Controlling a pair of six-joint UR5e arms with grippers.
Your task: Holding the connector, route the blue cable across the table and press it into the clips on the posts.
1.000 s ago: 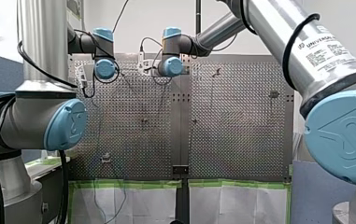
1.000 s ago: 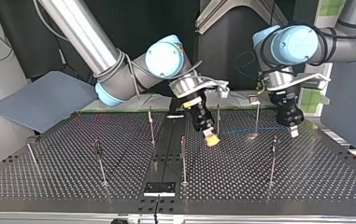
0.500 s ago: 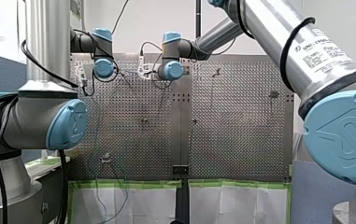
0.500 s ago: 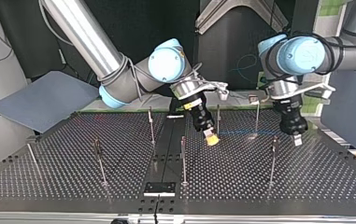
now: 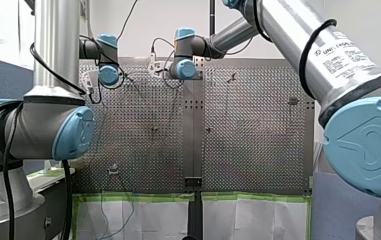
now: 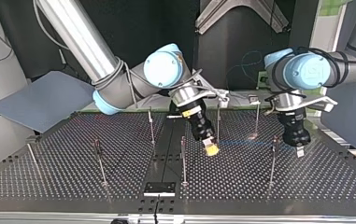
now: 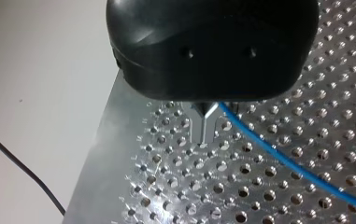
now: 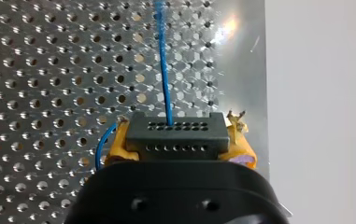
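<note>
Top view: posts [image 6: 183, 158] flank right tool [image 6: 211, 149] gripping connector [image 8: 175, 133].

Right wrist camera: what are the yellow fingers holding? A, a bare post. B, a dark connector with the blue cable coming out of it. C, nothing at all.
B: the right gripper has its fingers shut on the connector, and the blue cable runs out ahead of it.

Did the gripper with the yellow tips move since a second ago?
Yes. In the top view my right gripper has come toward the camera, away from the thin post behind it, which stayed put.
</note>
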